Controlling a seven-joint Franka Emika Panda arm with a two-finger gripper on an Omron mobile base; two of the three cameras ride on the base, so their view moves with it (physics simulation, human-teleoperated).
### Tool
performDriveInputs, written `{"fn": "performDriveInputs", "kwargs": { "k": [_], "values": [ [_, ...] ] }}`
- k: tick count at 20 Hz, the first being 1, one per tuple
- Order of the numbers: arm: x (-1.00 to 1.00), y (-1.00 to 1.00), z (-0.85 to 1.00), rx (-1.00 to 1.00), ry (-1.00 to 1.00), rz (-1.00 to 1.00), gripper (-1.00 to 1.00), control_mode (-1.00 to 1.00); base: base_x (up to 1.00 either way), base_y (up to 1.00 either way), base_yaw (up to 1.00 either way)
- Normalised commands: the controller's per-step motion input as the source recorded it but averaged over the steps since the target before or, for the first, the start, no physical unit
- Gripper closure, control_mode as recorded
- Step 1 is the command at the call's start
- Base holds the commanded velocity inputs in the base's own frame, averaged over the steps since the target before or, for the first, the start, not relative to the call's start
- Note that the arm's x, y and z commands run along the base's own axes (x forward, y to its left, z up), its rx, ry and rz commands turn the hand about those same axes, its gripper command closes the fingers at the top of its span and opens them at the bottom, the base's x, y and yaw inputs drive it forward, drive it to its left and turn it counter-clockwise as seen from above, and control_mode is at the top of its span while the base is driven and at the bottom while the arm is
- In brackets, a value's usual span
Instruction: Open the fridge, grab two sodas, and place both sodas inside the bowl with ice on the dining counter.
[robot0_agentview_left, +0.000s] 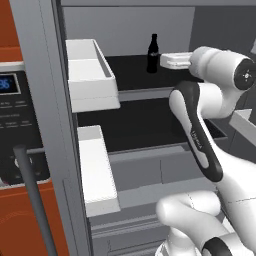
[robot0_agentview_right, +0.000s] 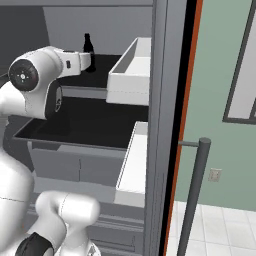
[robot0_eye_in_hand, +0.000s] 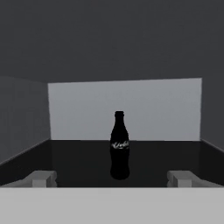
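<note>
While the arm reached into the open compartment, the scene stood as follows

Gripper: the two-finger gripper (robot0_eye_in_hand: 112, 178) stood wide, its two grey fingertips (robot0_eye_in_hand: 42, 178) far apart at the bottom of the hand view, holding nothing

Soda: one small dark brown-black glass bottle with a narrow neck (robot0_eye_in_hand: 119, 145) stood upright on the shelf, centred between the fingertips and farther in than them, apart from both; it also showed in the left base view (robot0_agentview_left: 153, 53) and the right base view (robot0_agentview_right: 88, 46), about midway along the shelf's depth

Shelf: the flat black upper shelf (robot0_agentview_left: 131, 72) bore the bottle; a second black shelf (robot0_agentview_right: 85, 122) lay below it

Fridge: the tall matte grey fridge (robot0_agentview_left: 125, 22) stood with both doors swung open, pale grey back wall inside

Door bins: white rectangular bins (robot0_agentview_left: 90, 75) hung on the left door, others (robot0_agentview_right: 131, 75) on the right door

Handle: a thin dark grey vertical bar (robot0_agentview_right: 196, 195) ran down the right door

Arm: the white arm with dark joints (robot0_agentview_left: 200, 135) bent up from below toward the upper shelf
</note>
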Motion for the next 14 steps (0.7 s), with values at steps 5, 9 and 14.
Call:
{"fn": "performDriveInputs", "kwargs": {
  "k": [5, 9, 14],
  "values": [
    [0.29, 0.0, -0.19, -0.01, 0.0, 0.0, -1.0, -1.0, 0.0, 0.0, 0.0],
    [0.37, -0.01, -0.03, 0.0, 0.0, 0.0, -1.0, -1.0, 0.0, 0.0, 0.0],
    [0.37, -0.04, 0.0, 0.0, 0.0, 0.0, -1.0, -1.0, 0.0, 0.0, 0.0]
  ]
}}
